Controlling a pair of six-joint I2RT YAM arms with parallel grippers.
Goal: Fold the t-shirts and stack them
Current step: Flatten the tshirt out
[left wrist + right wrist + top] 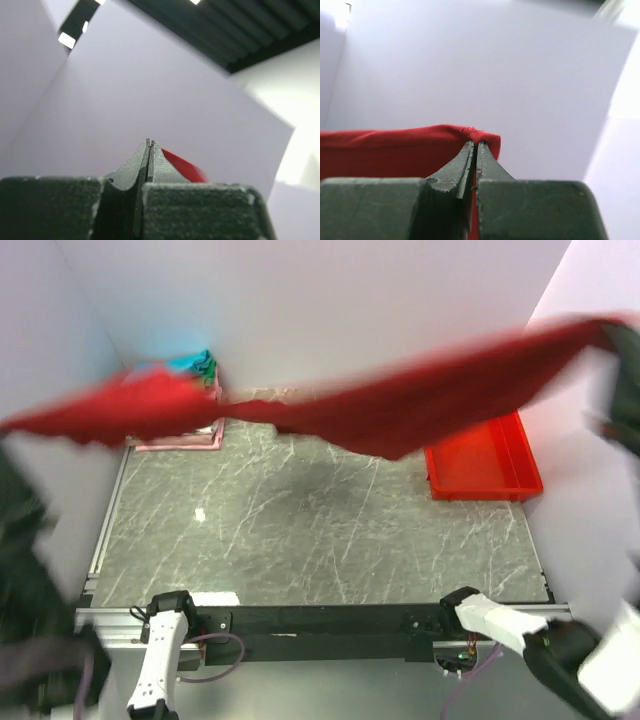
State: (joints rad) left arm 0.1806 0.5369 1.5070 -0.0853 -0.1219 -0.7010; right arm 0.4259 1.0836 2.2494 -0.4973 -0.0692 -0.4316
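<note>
Dark red t-shirt (370, 415), stretched aloft, partly hides folded shirts (197, 365); tray (485, 470) nearby.

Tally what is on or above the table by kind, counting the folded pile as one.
red t-shirt, held aloft: 1
pile of folded t-shirts: 1
red tray: 1
Total: 3

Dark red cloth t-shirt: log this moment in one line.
shirt: dark red cloth t-shirt stretched above marbled grey table | left pincer: shut on it | right pincer: shut on it | fold: not started
</note>
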